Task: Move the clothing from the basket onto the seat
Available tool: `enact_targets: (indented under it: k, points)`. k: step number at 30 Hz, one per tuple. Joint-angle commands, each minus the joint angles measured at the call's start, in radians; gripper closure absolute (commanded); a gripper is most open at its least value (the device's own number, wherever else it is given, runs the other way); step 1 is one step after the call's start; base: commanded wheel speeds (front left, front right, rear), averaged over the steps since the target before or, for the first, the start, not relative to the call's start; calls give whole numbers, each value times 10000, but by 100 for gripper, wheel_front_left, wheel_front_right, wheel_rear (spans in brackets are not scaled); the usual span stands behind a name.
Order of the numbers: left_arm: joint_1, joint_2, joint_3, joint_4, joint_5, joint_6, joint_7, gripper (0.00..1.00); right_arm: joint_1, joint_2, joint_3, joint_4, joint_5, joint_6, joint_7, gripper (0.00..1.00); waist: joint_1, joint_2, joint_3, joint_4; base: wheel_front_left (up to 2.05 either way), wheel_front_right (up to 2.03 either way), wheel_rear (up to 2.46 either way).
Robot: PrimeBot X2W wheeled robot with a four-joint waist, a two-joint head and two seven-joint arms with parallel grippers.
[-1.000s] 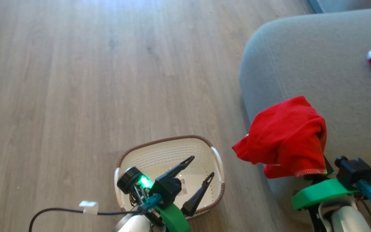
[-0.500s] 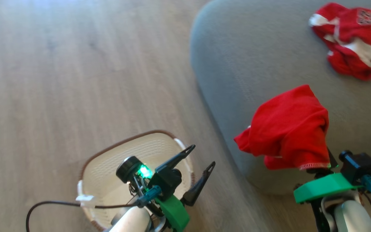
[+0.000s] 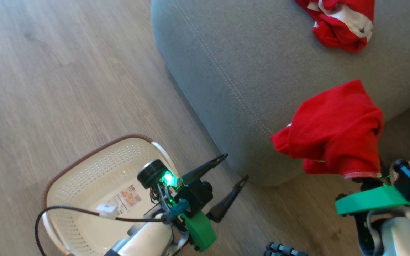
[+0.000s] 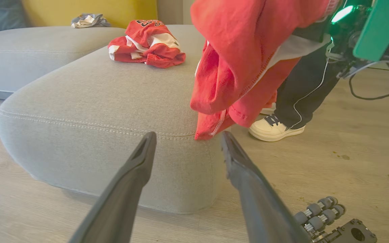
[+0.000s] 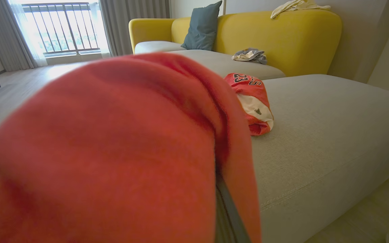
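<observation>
One red jersey (image 3: 336,35), one plain red cloth (image 3: 336,128), one basket (image 3: 101,170), one grey seat (image 3: 262,71), one yellow sofa (image 5: 299,37)

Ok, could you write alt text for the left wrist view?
A plain red garment hangs in the air by the grey seat's corner; a red jersey lies further back on it. The left gripper's open fingers point toward them.

right hand (image 3: 349,151): fingers buried under red cloth (image 3: 333,131) | jersey (image 3: 336,26): cut by head view's top edge
</observation>
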Motion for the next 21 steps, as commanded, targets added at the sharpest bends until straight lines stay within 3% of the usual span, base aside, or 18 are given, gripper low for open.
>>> enact_targets:
  k: [1,11,21]
  points:
    - [-414,68,97,-238,-83,-11,-95,0,-124,-1,43,-456,-18,-2,-95,100,-1,0,147,-133,0,0,0]
    - [-819,229,-585,-35,-411,-11,-95,0,218,34,-383,-726,391,-2,-95,100,-1,0,269,-282,0,0,0]
    - [-895,352,-668,-35,-455,-11,-95,0,268,36,-532,-820,596,-2,-95,100,-1,0,476,-327,0,0,0]
